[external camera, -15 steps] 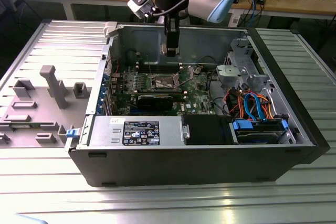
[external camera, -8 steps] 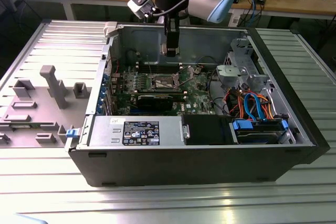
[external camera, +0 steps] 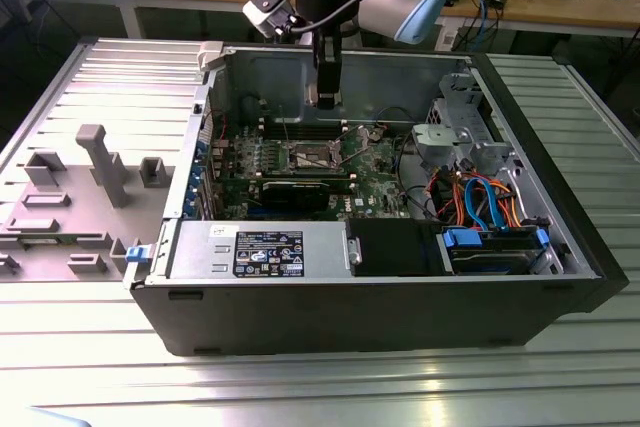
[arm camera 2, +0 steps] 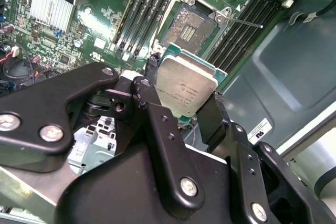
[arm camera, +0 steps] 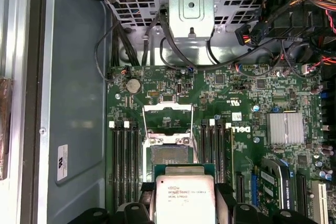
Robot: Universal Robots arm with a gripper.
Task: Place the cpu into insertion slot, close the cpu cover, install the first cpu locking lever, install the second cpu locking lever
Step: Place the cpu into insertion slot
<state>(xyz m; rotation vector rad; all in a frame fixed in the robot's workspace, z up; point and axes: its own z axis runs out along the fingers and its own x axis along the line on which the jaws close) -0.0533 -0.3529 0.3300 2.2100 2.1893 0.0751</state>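
Note:
My gripper [arm camera 2: 184, 98] is shut on the cpu [arm camera 2: 186, 88], a flat square chip with a silvery top, pinched at two opposite edges between black fingers [arm camera 2: 212, 116]. In the first wrist view the cpu [arm camera: 184, 196] hangs in the gripper [arm camera: 184, 205] above the board, just short of the insertion slot [arm camera: 168, 156], a dark square socket with a metal rim that stands bare. The cpu cover [arm camera: 168, 109] is flipped open beyond the socket, and a thin lever [arm camera: 193, 129] is raised beside it. In the exterior view the gripper [external camera: 326, 99] hovers inside the case above the insertion slot [external camera: 312, 157].
Long black memory slots [arm camera: 123, 166] flank the socket on both sides. A finned heatsink [arm camera: 286, 128], a metal drive cage [arm camera: 191, 3] and cable bundles [external camera: 480, 197] crowd the case. A power supply [external camera: 265, 250] lies at the front wall. Grey fixture blocks [external camera: 95, 162] stand outside the case.

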